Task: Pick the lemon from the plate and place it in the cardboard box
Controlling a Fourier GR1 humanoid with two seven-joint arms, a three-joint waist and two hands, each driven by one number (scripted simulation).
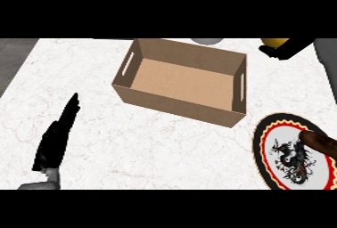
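Note:
The open cardboard box [181, 82] stands at the middle of the marble counter and holds nothing. My right hand [284, 50] is up at the far right, beyond the box's right corner, curled round the yellow lemon [275, 41], of which only a small part shows. The plate [271, 153], with a black and red rim and a dragon picture, lies at the near right. My left hand [58, 136] rests open at the near left, fingers straight and pointing away from me.
A brown elongated thing [320, 141] lies on the plate's right side, cut off by the view's edge. A pale rounded object [209, 40] peeks out behind the box's far wall. Bare counter [132, 142] lies between my left hand and the plate.

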